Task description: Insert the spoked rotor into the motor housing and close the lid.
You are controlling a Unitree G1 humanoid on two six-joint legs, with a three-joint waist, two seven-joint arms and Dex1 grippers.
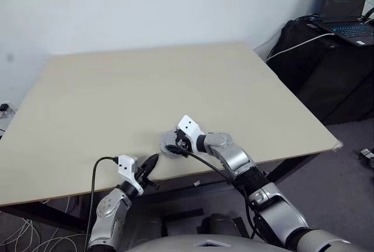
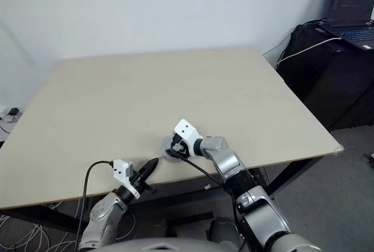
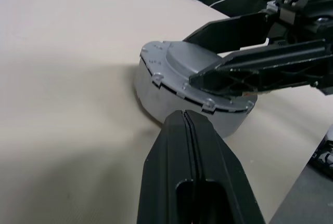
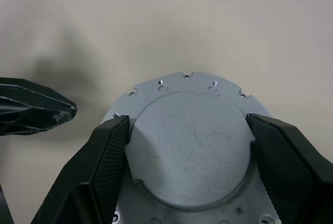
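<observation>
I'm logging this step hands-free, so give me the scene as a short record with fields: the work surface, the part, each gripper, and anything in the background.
surface: light wooden table
part: round grey metal disc assembly lying flat near the table's front edge, closed top with small holes around its rim
right gripper: fingers spread on either side of the disc's raised centre, gripping it
left gripper: shut, empty, tip just short of the disc's side wall
background: open laptop on a dark stand at the right
</observation>
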